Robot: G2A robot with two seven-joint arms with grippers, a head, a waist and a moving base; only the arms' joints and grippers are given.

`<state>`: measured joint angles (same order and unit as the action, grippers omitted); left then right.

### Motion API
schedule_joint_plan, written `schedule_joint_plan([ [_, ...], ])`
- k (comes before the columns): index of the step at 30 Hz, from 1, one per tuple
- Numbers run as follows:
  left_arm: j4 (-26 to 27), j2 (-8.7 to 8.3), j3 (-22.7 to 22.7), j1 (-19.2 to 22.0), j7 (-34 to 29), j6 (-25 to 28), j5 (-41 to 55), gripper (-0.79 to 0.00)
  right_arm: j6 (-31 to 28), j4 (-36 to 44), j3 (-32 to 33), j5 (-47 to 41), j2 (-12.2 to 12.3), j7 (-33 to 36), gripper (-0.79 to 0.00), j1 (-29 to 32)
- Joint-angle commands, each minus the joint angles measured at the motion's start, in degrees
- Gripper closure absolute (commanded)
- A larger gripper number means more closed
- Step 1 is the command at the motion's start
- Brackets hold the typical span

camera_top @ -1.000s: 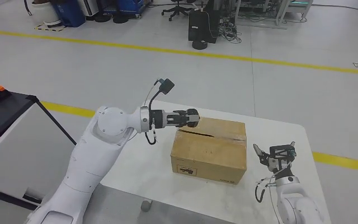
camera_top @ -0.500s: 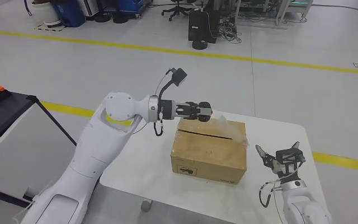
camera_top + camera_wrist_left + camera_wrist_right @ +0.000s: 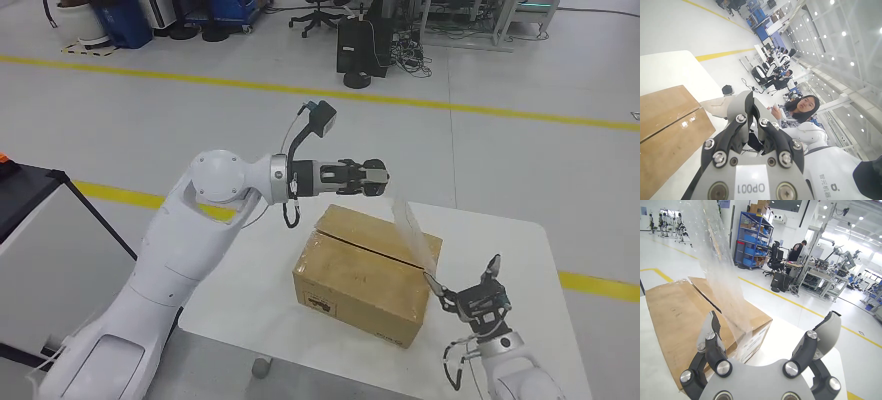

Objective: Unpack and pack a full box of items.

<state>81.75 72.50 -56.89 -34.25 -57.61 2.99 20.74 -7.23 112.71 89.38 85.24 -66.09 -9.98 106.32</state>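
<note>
The left gripper (image 3: 381,178) is clamped on tape (image 3: 412,232) running from its fingertips to the box (image 3: 350,280). The right gripper (image 3: 461,272) is spread wide, empty, box beside one finger.

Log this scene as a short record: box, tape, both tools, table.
box: brown cardboard, flaps closed, on the table
tape: clear strip, lifted off the top seam, stuck to the box end near the right tool
left tool: shut on tape, raised beyond the box
right tool: open, beside the box corner, holding nothing
table: white
</note>
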Motion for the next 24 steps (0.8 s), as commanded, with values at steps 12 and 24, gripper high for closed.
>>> schedule_joint_plan([
  [12, 0.00, 0.00, 0.00, 0.00, 0.00, 0.01, 0.00, 0.000, 3.13, -0.15, -1.10, 1.85, -0.28, -1.94, -0.785, 0.02],
  [24, 0.00, 0.00, 0.00, 0.00, 0.00, 0.01, 0.00, 0.000, 5.18, 1.84, -4.74, 5.25, -0.72, -0.47, -0.785, -0.16],
])
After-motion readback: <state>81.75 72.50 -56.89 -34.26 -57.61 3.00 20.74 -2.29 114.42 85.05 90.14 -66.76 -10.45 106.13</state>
